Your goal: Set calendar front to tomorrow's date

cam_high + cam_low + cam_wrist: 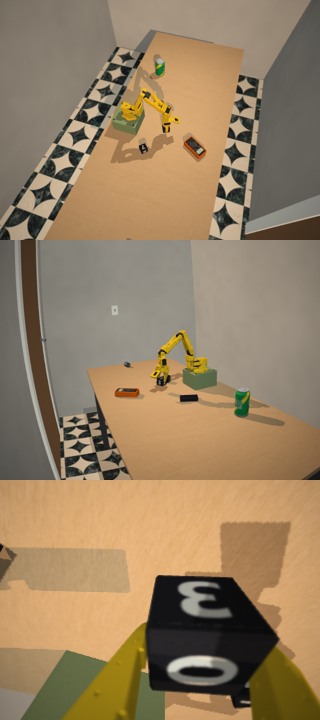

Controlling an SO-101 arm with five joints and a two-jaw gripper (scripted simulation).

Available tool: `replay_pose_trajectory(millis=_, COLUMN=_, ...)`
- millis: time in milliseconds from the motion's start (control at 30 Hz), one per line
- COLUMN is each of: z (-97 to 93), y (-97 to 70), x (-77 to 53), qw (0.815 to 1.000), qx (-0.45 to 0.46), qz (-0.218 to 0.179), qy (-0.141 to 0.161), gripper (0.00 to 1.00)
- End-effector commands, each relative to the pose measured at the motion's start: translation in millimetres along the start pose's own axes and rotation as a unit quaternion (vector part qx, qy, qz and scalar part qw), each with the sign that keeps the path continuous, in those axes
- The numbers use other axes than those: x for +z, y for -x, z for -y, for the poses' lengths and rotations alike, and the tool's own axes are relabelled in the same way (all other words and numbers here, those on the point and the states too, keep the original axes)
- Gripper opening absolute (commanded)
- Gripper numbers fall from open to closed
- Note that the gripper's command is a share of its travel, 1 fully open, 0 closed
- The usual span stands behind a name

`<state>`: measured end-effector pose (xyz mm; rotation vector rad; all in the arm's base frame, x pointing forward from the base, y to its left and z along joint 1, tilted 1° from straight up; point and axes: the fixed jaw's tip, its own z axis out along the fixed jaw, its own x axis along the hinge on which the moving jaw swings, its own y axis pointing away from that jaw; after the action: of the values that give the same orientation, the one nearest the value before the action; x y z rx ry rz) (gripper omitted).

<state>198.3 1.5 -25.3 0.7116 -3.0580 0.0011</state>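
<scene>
Table [160, 180] matt light wood; can [160, 67] glossy metal; cube [210, 635] matt black.

The arm [155, 102] is yellow with black joints, on a sage-green base [136, 126]. The cube [210, 635] is black with white digits. A green can [242, 402] has a yellow stripe; the meter [195, 147] at 4 o'clock is orange. The floor [64, 155] is black-and-cream starred.

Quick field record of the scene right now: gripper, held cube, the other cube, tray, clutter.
gripper: shut on a black digit cube
held cube: faces 3 and 0 visible in the wrist view
other cube: on the table, apart from the arm
tray: black, holds no cube
clutter: green soda can, orange multimeter
</scene>
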Motion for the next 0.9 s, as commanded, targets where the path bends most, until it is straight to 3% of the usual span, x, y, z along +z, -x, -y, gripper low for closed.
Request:
replay_pose_trajectory(millis=0, z=-6.2, y=6.6, x=2.4, qw=0.998, qx=0.057, qz=0.002, qy=0.0, gripper=0.0)
replay_pose_trajectory(millis=400, z=-15.6, y=12.4, x=3.8, qw=0.991, qx=0.135, qz=0.002, qy=0.0, gripper=0.0)
replay_pose_trajectory(millis=867, z=-19.1, y=16.8, x=3.4, qw=0.989, qx=0.145, qz=0.01, qy=-0.002, gripper=0.0)
